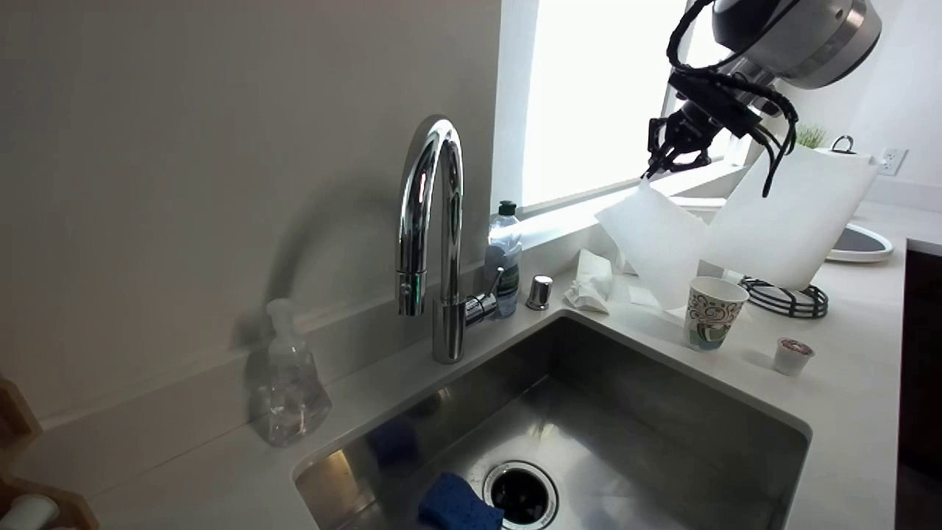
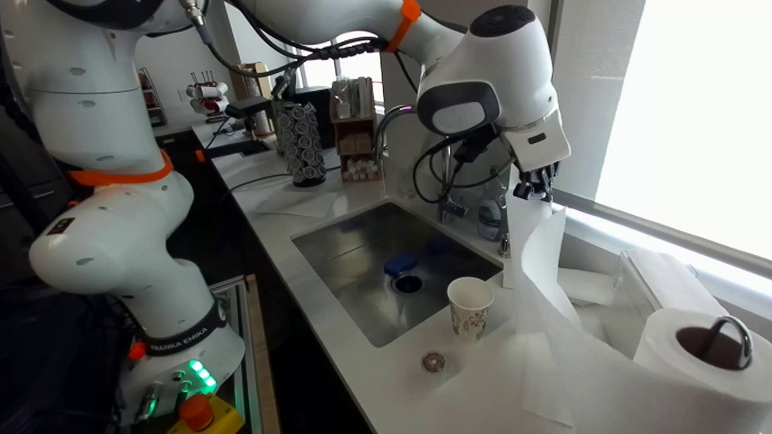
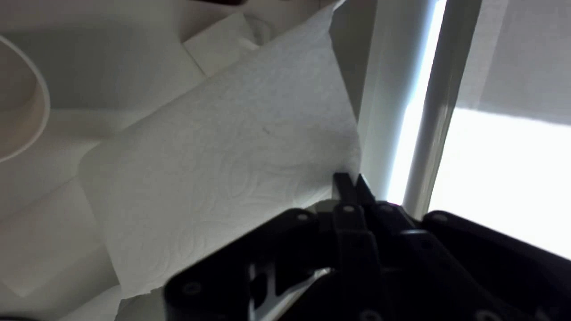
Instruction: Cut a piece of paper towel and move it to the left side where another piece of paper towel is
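in an exterior view my gripper (image 1: pixel 645 177) slants down near the window sill (image 1: pixel 565 223), the paper towel sheet (image 1: pixel 657 239) hanging beneath it. in an exterior view my arm (image 2: pixel 512 78) arches over the counter (image 2: pixel 416 405); a paper cup (image 2: pixel 470 313) stands by the edge of the sink (image 2: pixel 467 256), near the sheet, the roll (image 2: pixel 662 339) farther off. in the wrist view my fingers (image 3: pixel 344 189) meet, pinching the sheet; whether it joins the roll, i cannot tell.

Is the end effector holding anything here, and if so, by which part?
Yes, a white paper towel sheet, pinched at its upper edge by the end effector.
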`<state>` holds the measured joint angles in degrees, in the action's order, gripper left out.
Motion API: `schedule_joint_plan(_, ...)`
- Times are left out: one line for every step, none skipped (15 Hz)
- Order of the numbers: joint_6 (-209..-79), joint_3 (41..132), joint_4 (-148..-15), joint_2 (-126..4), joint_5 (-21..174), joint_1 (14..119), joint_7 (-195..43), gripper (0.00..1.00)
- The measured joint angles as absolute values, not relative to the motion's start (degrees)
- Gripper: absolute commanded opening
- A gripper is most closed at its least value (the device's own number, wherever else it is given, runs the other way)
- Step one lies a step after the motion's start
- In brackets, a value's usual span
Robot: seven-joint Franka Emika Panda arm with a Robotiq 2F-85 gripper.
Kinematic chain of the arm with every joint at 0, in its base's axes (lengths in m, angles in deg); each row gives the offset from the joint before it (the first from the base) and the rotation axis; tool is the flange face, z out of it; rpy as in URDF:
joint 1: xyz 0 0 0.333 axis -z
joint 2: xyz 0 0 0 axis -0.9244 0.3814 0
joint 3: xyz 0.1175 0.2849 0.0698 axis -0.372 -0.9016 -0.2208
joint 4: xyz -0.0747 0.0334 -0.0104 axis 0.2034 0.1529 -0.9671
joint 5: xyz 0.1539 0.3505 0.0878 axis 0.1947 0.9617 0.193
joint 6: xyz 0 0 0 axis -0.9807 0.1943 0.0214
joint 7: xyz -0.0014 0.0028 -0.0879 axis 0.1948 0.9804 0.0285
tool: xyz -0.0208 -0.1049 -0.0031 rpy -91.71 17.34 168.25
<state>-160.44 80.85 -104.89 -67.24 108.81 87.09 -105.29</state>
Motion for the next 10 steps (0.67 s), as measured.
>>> schedule_joint_plan(-158.11, 81.53, -104.38, -67.19, 111.22, 86.83, -102.13, 0.00)
schedule_joint_plan(-156.15, 82.46, -103.93, -67.14, 112.43, 86.56, -99.97, 0.00)
schedule_joint_plan(-155.14, 83.67, -103.62, -67.06, 112.57, 86.15, -98.73, 0.00)
schedule_joint_plan(-154.72, 84.73, -103.48, -66.95, 112.57, 85.77, -97.93, 0.00)
schedule_joint_plan(-154.46, 85.76, -103.37, -66.83, 112.54, 85.40, -97.33, 0.00)
schedule_joint_plan(-154.39, 86.86, -103.35, -66.74, 112.16, 84.99, -97.21, 0.01)
schedule_joint_plan(-154.38, 88.06, -103.35, -66.72, 111.04, 84.53, -97.62, 0.01)
schedule_joint_plan(-154.38, 89.02, -103.34, -66.73, 110.09, 84.17, -98.16, 0.01)
schedule_joint_plan(-154.38, 89.58, -103.34, -66.73, 109.58, 84.00, -98.35, 0.01)
schedule_joint_plan(-154.38, 89.77, -103.34, -66.73, 109.35, 83.93, -98.42, 0.01)
